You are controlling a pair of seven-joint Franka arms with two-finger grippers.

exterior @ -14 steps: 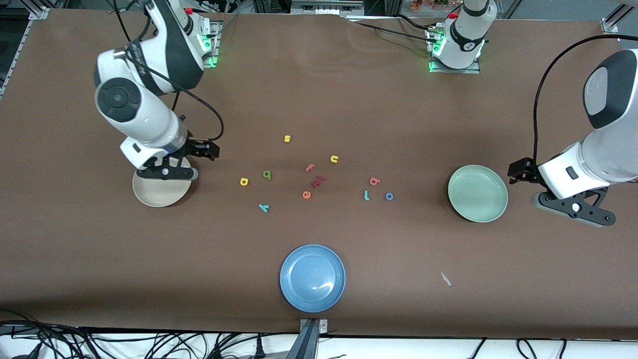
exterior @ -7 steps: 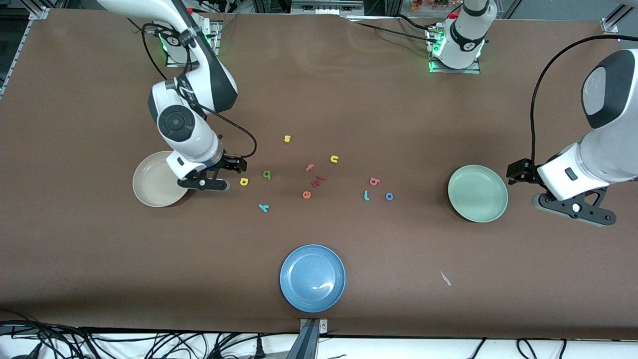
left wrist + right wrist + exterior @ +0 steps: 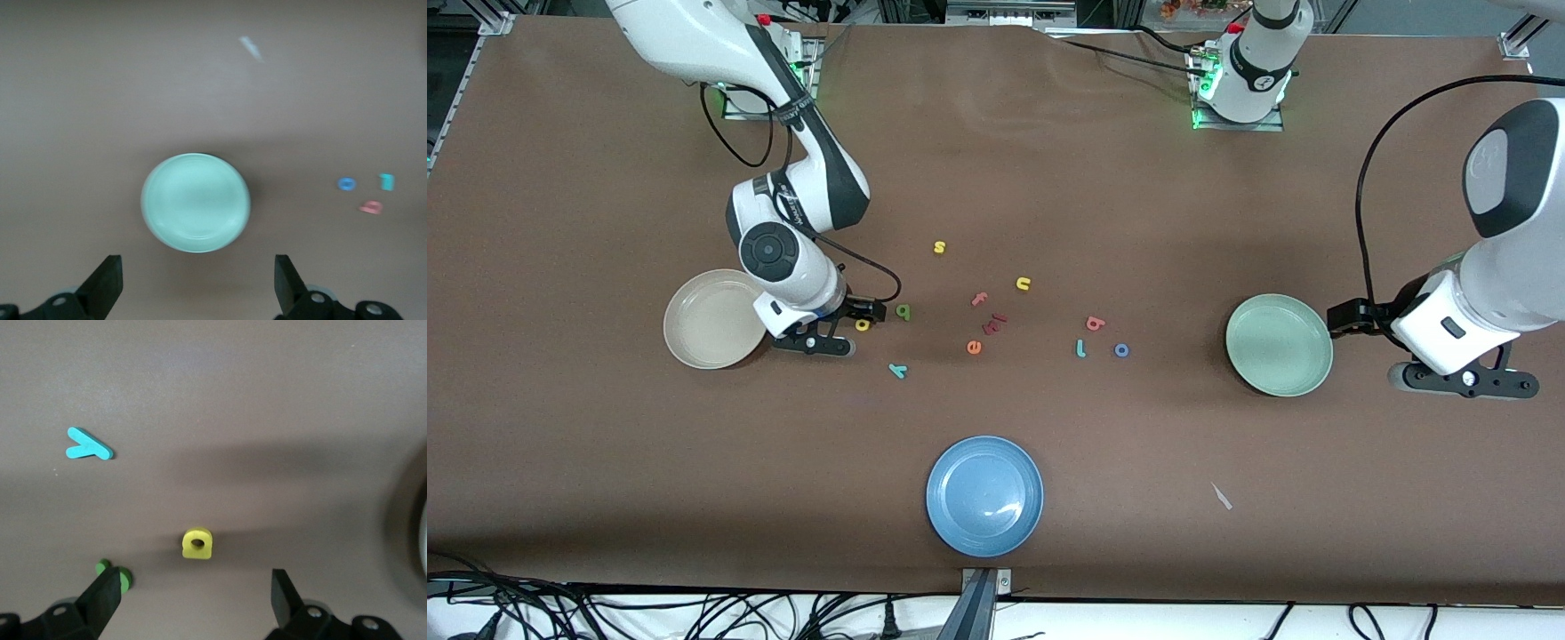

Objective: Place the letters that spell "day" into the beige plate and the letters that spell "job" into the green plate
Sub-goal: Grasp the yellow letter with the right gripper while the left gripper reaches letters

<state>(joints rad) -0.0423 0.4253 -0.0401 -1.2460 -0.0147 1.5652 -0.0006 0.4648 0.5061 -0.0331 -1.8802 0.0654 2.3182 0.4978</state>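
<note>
Yellow and tiny, the d (image 3: pixel 197 543) is lying flat near the beige plate (image 3: pixel 703 338), under the right gripper (image 3: pixel 193 600), whose jaws are gaping empty. It is looking light and stiff, best pinched across its thin edges. The left gripper (image 3: pixel 197 287) is waiting wide beside the green plate (image 3: pixel 195 202).

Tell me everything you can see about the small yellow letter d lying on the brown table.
The small yellow toy letter d is a chunky, matte piece with a rounded bowl, a small hole through it and a short stem. It lies flat on the brown table, beside the round cream-beige plate and next to the small green letter a. The right gripper is directly over it, jaws open, fingers to either side. Nothing touches it but the table.
</note>
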